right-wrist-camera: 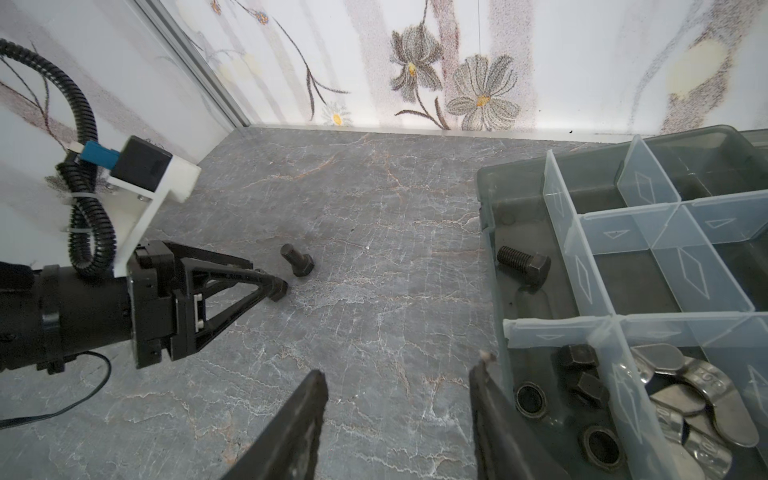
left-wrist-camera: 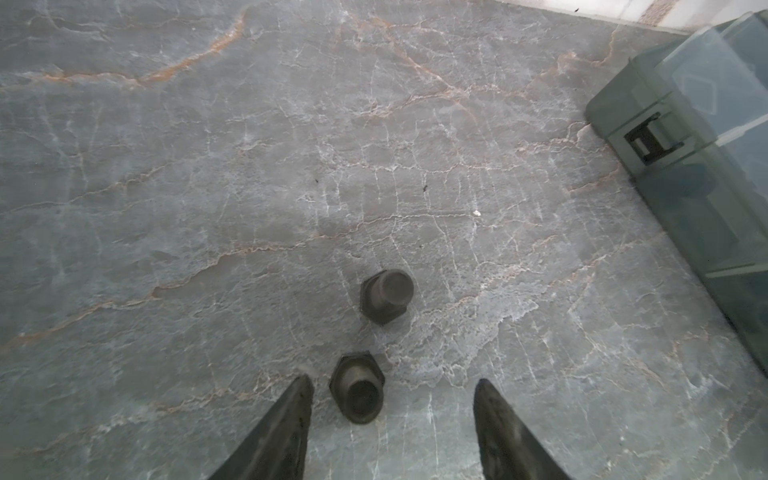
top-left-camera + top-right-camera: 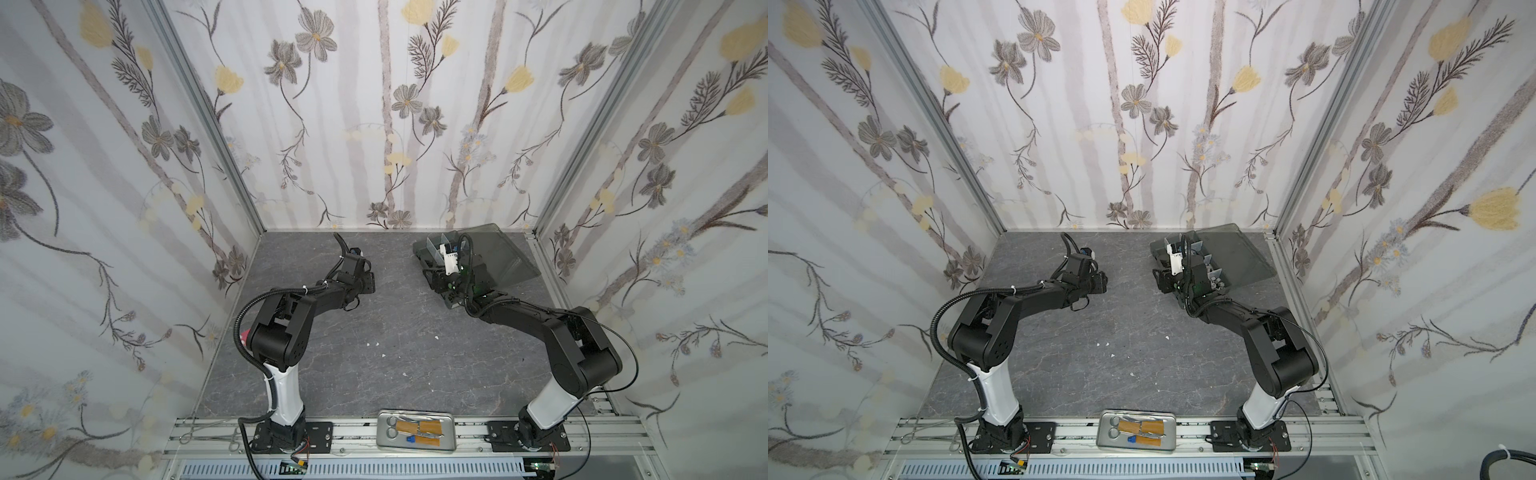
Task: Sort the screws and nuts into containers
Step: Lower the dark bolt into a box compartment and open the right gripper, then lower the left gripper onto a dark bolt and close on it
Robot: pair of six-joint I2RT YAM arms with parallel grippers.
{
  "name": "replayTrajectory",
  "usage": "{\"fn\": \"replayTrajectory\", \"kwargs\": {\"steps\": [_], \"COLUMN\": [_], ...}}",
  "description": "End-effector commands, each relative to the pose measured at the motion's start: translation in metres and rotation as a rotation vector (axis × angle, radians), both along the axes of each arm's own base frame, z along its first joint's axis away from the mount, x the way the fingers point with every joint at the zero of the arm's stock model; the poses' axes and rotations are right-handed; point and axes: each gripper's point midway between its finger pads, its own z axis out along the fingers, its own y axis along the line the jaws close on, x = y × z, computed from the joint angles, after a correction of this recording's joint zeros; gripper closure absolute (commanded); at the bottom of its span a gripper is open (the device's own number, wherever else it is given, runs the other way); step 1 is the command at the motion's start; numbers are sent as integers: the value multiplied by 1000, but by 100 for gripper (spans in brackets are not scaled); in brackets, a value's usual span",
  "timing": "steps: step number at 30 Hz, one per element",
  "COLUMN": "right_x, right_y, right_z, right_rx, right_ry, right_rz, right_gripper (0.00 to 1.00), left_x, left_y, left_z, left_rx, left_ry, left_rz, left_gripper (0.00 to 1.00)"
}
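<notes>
**Figure. Two arms partway through sorting fasteners.** The left pincer (image 2: 392, 378) is part open and holds nothing. Its jaws stand on either side of a black hex bolt (image 2: 358, 388) on the counter (image 2: 166, 208), and the bolt sits nearer one finger with a gap showing. This straddle reads as the set-up for a pick. A second bolt (image 2: 387, 296) lies just beyond the first, apart from it.

The right pincer (image 1: 399, 370) is also part open and empty. One fingertip is just beside the near wall of the organizer box (image 1: 490, 199), a station that suits dropping parts into the cells. Pale dividers keep the kinds apart:
- a lone bolt (image 1: 523, 264) in one cell
- dark nuts (image 1: 577, 374) in another
- silver wing nuts (image 1: 685, 395) in the cell next to the dark nuts

Both top views give the layout. The box is at 1 o'clock on the counter with its smoky lid (image 3: 498, 253) thrown open, the left pincer is at 11 o'clock, and a metal tray (image 3: 415, 430) is at 6 o'clock. The loose bolts are hidden there beneath the left arm. Only the left wrist view shows both bolts. The right wrist view shows only one clearly, because the left pincer's finger masks the straddled one, and it alone shows what the near cells hold.
</notes>
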Motion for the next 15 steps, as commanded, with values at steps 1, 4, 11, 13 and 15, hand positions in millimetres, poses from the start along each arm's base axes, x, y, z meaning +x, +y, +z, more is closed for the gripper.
{"fn": "replayTrajectory", "kwargs": {"steps": [1, 4, 11, 13, 15], "right_x": [6, 10, 14, 13, 13], "right_y": [4, 8, 17, 18, 19], "right_z": [17, 22, 31, 31, 27], "right_rx": [33, 46, 59, 58, 51], "right_ry": [-67, -75, -89, -85, -75], "right_rz": [-2, 7, 27, 31, 32], "right_gripper": [45, 44, 44, 44, 44], "left_x": [3, 3, 5, 5, 5], "left_y": [4, 8, 11, 11, 11], "left_z": [-6, -15, -25, -27, -28], "left_rx": [33, 55, 84, 87, 88], "left_ry": [6, 16, 23, 25, 23], "left_rz": [15, 24, 32, 31, 32], "left_gripper": [42, 44, 56, 61, 64]}}
